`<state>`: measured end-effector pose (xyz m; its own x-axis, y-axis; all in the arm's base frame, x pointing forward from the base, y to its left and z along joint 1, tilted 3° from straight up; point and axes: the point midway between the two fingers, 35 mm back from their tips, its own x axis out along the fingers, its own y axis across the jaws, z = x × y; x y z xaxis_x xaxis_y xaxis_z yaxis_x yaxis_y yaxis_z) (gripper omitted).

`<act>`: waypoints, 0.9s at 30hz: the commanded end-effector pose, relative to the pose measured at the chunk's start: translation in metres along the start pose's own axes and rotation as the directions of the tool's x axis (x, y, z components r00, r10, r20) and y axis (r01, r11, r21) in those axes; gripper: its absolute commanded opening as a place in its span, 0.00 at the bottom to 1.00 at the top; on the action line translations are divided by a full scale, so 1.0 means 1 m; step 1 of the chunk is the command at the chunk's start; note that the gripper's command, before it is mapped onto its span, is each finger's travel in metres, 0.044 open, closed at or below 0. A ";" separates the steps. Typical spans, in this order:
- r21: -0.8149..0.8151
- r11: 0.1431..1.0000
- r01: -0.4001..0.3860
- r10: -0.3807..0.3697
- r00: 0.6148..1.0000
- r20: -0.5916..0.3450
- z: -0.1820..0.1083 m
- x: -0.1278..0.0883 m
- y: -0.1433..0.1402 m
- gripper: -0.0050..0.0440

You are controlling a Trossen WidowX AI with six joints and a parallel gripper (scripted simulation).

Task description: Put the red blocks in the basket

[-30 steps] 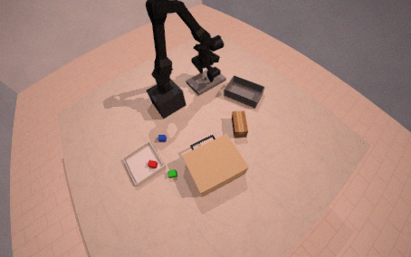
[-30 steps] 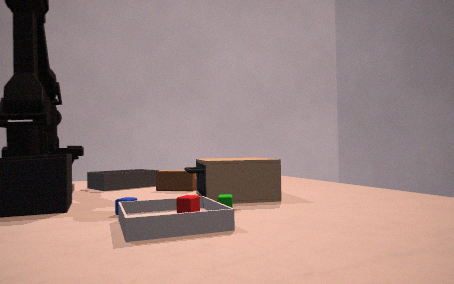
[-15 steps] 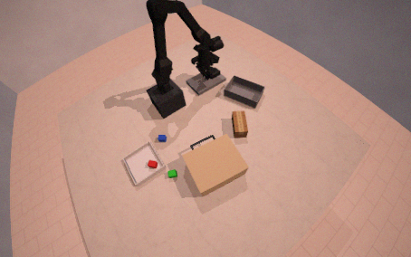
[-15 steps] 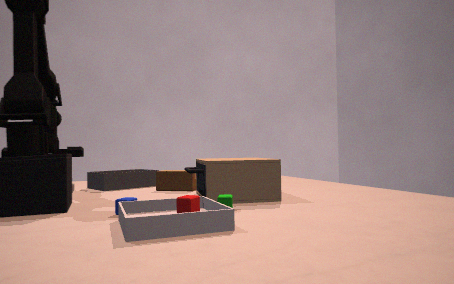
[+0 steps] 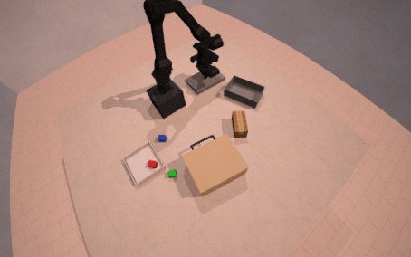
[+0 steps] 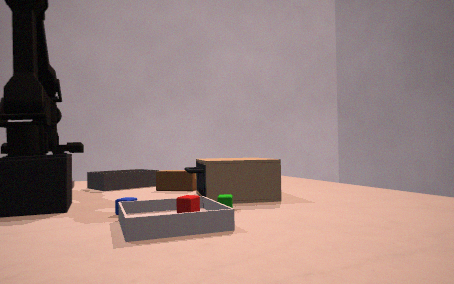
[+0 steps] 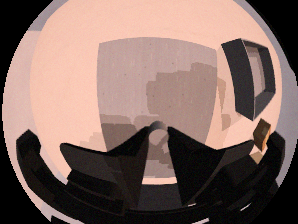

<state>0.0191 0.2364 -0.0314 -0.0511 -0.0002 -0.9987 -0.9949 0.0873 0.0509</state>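
Beside the dark grey open box [image 5: 244, 90], the flat grey lid's knob [image 7: 157, 137] is clamped by the black parallel-jaw gripper [image 7: 157, 152], probably for re-covering.

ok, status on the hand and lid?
Hand shut on lid knob; lid flat beside open grey box. One red block in white tray. Nothing between lid and box.

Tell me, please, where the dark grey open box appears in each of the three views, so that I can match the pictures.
Top: the dark grey open box lies upper right of centre, right of the flat grey lid.
Exterior: a low dark slab left of centre, far back.
Wrist: at the upper right edge, seen from above.
Shared landmark: the small brown box lies close beside it in every view.
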 end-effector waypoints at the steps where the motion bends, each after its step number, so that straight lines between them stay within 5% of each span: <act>1: -0.003 1.000 0.001 -0.001 1.000 0.013 0.003 -0.008 0.000 0.10; 6: -0.003 1.000 0.001 -0.001 1.000 0.013 0.003 -0.008 0.000 0.10; 20: -0.003 1.000 0.001 -0.001 1.000 0.013 0.002 -0.099 0.000 0.10; 27: -0.003 1.000 0.001 -0.001 1.000 0.013 0.002 -0.099 0.000 0.10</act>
<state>0.0237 0.2366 0.0605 -0.0511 0.0002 -0.9987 -0.9948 0.0886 0.0509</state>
